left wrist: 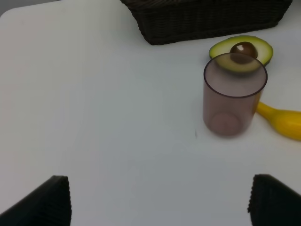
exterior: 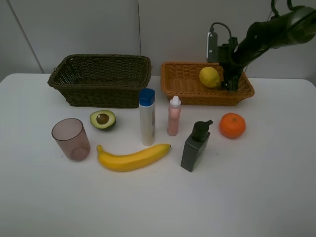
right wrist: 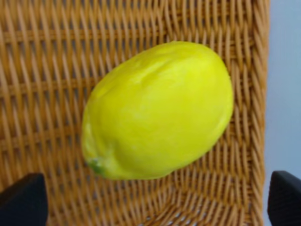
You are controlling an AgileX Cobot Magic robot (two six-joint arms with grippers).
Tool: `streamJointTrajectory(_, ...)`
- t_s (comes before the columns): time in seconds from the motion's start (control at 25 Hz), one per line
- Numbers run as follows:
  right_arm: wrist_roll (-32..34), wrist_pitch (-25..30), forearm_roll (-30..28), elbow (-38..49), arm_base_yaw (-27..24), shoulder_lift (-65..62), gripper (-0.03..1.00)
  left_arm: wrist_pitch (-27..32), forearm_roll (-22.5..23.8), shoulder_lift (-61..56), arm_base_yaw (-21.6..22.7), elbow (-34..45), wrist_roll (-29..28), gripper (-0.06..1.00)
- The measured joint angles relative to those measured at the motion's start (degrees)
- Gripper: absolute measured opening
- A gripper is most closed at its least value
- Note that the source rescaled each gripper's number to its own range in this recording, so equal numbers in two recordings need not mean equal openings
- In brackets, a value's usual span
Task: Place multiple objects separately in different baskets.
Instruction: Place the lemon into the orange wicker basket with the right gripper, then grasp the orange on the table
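Observation:
The lemon (exterior: 210, 77) (right wrist: 157, 110) lies in the shallow orange-tan basket (exterior: 197, 98) (right wrist: 47, 70). My right gripper (exterior: 228, 85) (right wrist: 153, 202) hangs just beside the lemon inside that basket, open, its fingertips (right wrist: 21, 200) wide apart and clear of the fruit. The left gripper (left wrist: 160, 207) is open above bare table, short of the mauve cup (left wrist: 233, 101) (exterior: 71, 139). Standing on the table are the halved avocado (exterior: 102, 119) (left wrist: 242, 51), banana (exterior: 133, 158) (left wrist: 281, 121), white blue-capped bottle (exterior: 146, 116), pink bottle (exterior: 174, 116), dark pump bottle (exterior: 196, 146) and orange (exterior: 232, 125).
The deeper dark basket (exterior: 98, 96) (left wrist: 207, 19) stands at the back left with nothing in it. The white table (exterior: 158, 207) stretches bare in front of the row of objects. A grey wall runs behind the baskets.

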Motion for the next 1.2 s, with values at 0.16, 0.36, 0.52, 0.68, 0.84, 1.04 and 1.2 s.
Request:
streamJointTrajectory(0.16, 0.0, 3.4, 0.1, 0.0, 0.0, -0.9, 0.98, 0.0, 0.0, 0.0, 0.0, 0.0, 0.0, 1.0)
streamJointTrajectory(0.36, 0.0, 10.1, 1.3, 0.0, 0.0, -4.6, 0.98, 0.0, 0.0, 0.0, 0.0, 0.0, 0.0, 1.0)
streamJointTrajectory(0.52, 0.0, 16.3, 3.0, 0.0, 0.0, -8.0, 0.99, 0.0, 0.0, 0.0, 0.0, 0.0, 0.0, 1.0)
streamJointTrajectory(0.68, 0.0, 22.0, 4.4, 0.0, 0.0, -11.8, 1.0, 0.0, 0.0, 0.0, 0.0, 0.0, 0.0, 1.0)
streamJointTrajectory(0.84, 0.1, 29.1, 6.3, 0.0, 0.0, -14.9, 1.0, 0.0, 0.0, 0.0, 0.0, 0.0, 0.0, 1.0)
streamJointTrajectory(1.04, 0.5, 39.6, 7.8, 0.0, 0.0, -16.1, 1.0, 0.0, 0.0, 0.0, 0.0, 0.0, 0.0, 1.0)
streamJointTrajectory(1.2, 2.4, 45.5, 8.3, 0.0, 0.0, -16.1, 1.0, 0.0, 0.0, 0.0, 0.0, 0.0, 0.0, 1.0)
